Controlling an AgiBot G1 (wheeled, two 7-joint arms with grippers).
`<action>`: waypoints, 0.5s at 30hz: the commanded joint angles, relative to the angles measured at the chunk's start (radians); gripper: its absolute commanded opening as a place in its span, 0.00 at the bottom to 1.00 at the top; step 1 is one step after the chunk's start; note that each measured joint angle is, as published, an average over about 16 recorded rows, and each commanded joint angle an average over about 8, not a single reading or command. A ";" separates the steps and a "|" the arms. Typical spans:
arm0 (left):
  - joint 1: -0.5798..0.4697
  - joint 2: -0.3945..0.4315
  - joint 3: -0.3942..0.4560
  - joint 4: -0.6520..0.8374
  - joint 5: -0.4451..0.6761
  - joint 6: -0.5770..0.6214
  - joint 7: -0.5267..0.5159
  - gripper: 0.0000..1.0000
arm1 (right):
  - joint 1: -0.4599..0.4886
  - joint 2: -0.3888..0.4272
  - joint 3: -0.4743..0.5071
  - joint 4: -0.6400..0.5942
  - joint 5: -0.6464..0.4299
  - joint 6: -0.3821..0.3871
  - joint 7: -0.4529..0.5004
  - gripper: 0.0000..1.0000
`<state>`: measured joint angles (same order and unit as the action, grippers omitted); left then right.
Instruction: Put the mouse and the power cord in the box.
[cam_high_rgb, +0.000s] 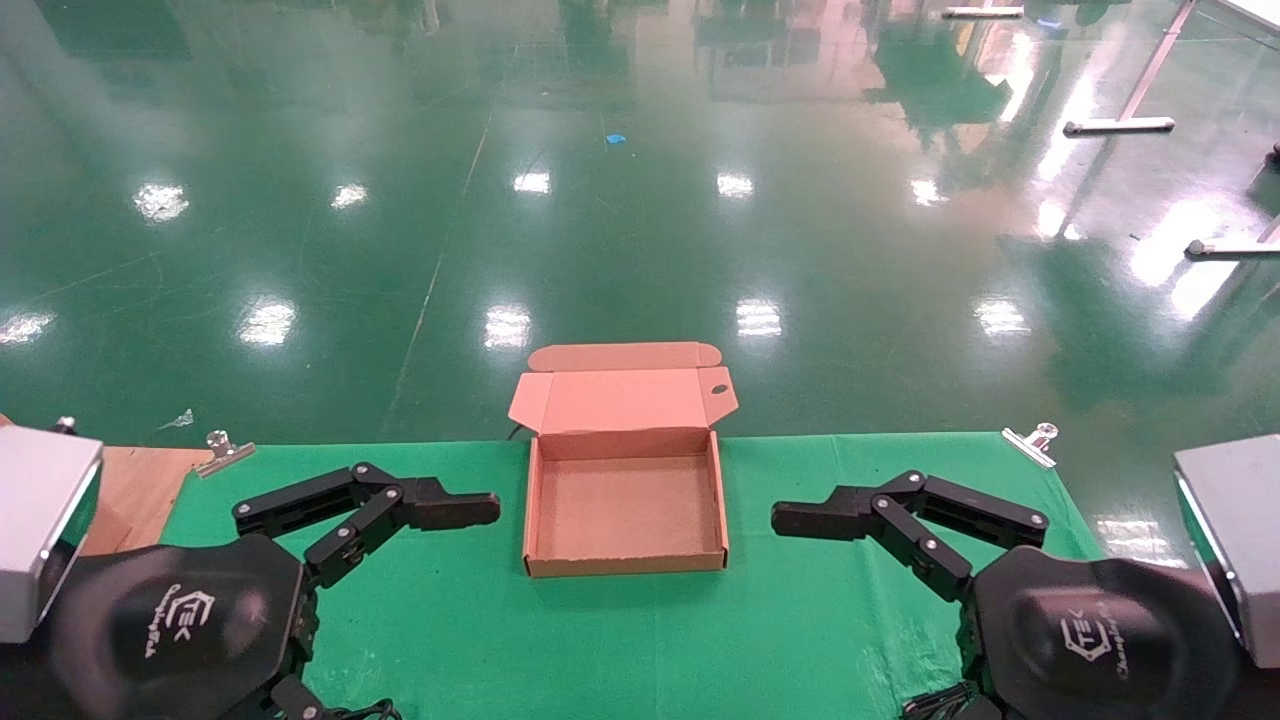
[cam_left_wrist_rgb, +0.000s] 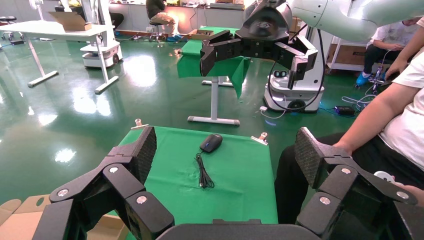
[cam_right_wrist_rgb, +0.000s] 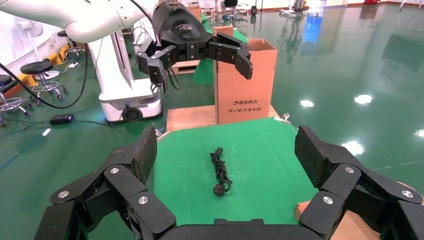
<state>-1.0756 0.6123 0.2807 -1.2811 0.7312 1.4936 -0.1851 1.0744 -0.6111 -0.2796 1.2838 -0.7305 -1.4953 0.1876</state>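
The brown cardboard box (cam_high_rgb: 625, 505) sits open and empty on the green cloth, between my two grippers, its lid folded back. My left gripper (cam_high_rgb: 458, 510) hovers open just left of it, and my right gripper (cam_high_rgb: 810, 518) hovers open just right of it. The head view shows only part of the mouse's cable and part of the power cord, at its bottom edge. In the left wrist view the black mouse (cam_left_wrist_rgb: 211, 143) lies on the cloth beyond the open left gripper (cam_left_wrist_rgb: 227, 150), its thin cable (cam_left_wrist_rgb: 203, 174) bundled beside it. The right wrist view has the twisted power cord (cam_right_wrist_rgb: 220, 172) lying beyond the open right gripper (cam_right_wrist_rgb: 226, 147).
Metal clips (cam_high_rgb: 225, 450) (cam_high_rgb: 1030, 442) pin the cloth at its far corners. A tall cardboard carton (cam_right_wrist_rgb: 245, 82) stands on a wooden board (cam_right_wrist_rgb: 192, 116) past the cloth's left end. A seated person (cam_left_wrist_rgb: 395, 125) is close to the cloth's right end.
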 joint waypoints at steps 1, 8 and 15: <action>0.000 0.000 0.000 0.000 0.000 0.000 0.000 1.00 | 0.000 0.000 0.000 0.000 0.000 0.000 0.000 1.00; 0.000 0.000 0.000 0.000 0.000 0.000 0.000 1.00 | 0.000 0.000 0.000 0.000 0.000 0.000 0.000 1.00; 0.000 0.000 0.000 0.000 0.000 0.000 0.000 1.00 | 0.000 0.000 0.000 0.000 0.000 0.000 0.000 1.00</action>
<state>-1.0756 0.6123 0.2807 -1.2811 0.7312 1.4936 -0.1851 1.0744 -0.6111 -0.2796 1.2838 -0.7305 -1.4953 0.1876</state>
